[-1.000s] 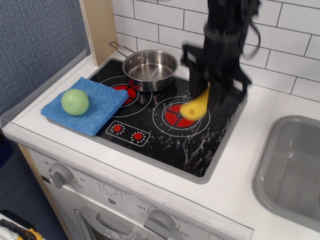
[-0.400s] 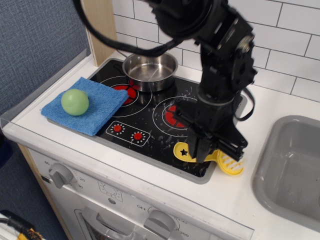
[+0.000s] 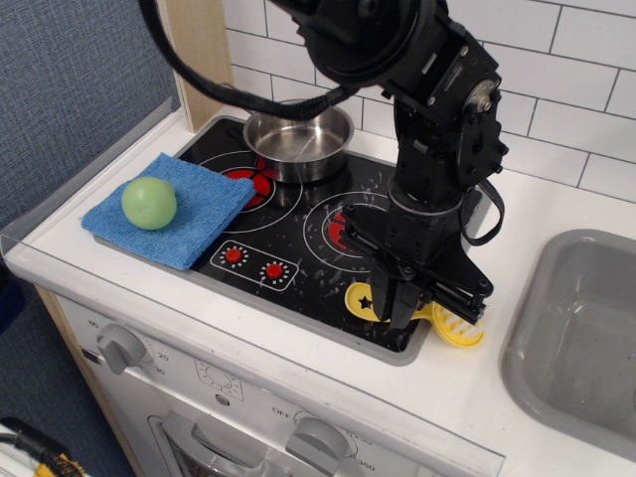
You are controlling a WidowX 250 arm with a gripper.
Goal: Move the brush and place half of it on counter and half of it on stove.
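The yellow brush (image 3: 363, 300) lies flat across the front right corner of the black stove (image 3: 298, 238). Its rounded handle with the black mark rests on the glass. Its white-bristled head (image 3: 460, 328) rests on the white counter (image 3: 467, 397) past the grey rim. My black gripper (image 3: 404, 310) points straight down over the brush's middle, fingers on either side of the neck and low against the stove rim. The fingers hide the neck, so I cannot tell whether they still press it.
A steel pan (image 3: 298, 139) sits on the back left burner. A blue cloth (image 3: 194, 214) with a green ball (image 3: 149, 202) covers the stove's left edge. Two red dials (image 3: 253, 262) are at the front. The grey sink (image 3: 581, 328) is on the right.
The brush was held in the air over the right burner; it has come down and forward, and now lies across the stove's front right rim. The arm has hardly moved since 0.4 s ago.
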